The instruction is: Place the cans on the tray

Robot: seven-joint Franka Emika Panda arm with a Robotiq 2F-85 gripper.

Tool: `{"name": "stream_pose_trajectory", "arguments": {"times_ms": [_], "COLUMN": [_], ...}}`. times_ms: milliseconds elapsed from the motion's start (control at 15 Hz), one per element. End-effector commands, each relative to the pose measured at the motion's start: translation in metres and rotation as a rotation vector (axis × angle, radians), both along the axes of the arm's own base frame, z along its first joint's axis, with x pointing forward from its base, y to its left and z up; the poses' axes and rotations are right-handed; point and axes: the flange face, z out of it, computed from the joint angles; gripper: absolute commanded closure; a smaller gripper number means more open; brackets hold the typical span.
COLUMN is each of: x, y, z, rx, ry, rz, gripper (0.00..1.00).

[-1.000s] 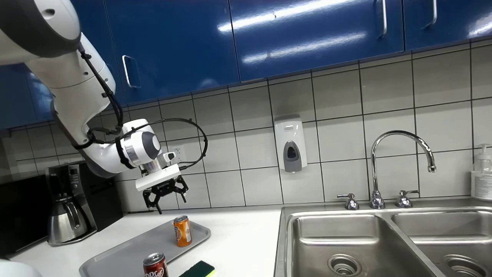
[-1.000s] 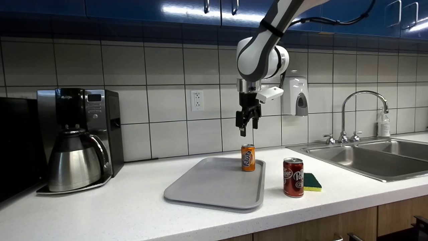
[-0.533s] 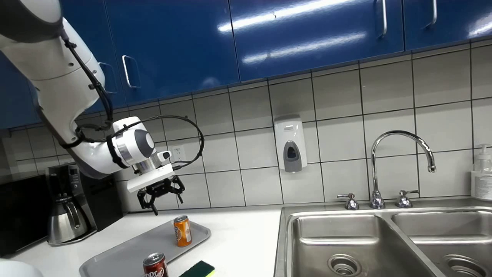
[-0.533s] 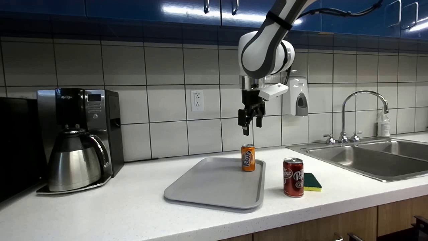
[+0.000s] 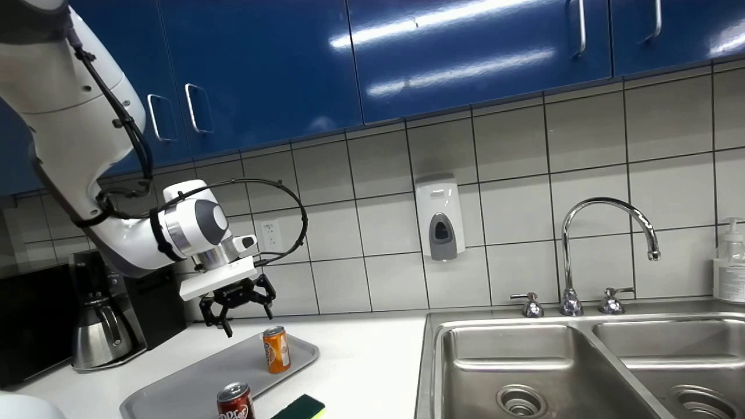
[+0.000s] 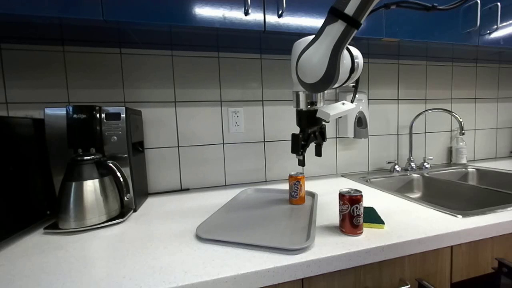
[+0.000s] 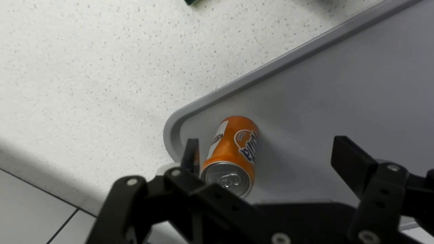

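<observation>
One light-grey tray (image 6: 256, 222), read as a clock face in an exterior view, twelve toward the tiled wall (image 6: 200, 160). One orange can (image 6: 297, 189), upright inside the rim near one o'clock; by my reckoning, placed. One dark red can (image 6: 351, 212), silver top, upright on the surface (image 6: 140, 248), off the tray but near its rim at about four o'clock; outstanding. One green sponge (image 6: 374, 219), at the red can's two o'clock; whether they touch, I cannot tell. One tool (image 6: 310, 159), mine: jaws spread wide, gripping nothing, hanging above the tray's one-o'clock end as near as I can judge. Handling notes, red can, all judged: thin metal, stiff end to end, sides likely to dent under a hard squeeze; fill unknown, so I should allow for a full one, heavy for its bulk; painted side smooth, slippery if damp. Hold: mid-height, below the shoulder, my jaws square across the body at its eleven and five o'clock, leaving the sponge alone; pressure enough to prevent sliding, no more; carry upright, base well over the rim.
</observation>
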Motion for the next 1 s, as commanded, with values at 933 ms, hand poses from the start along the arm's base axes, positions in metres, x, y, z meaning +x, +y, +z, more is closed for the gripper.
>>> {"name": "stream_pose_trajectory", "arguments": {"times_ms": [933], "x": [-0.016], "y": [-0.001], "z": [-0.015], "rx": [0.046], "ry": [0.057], "rz": [-0.056], "gripper": [0.0]}}
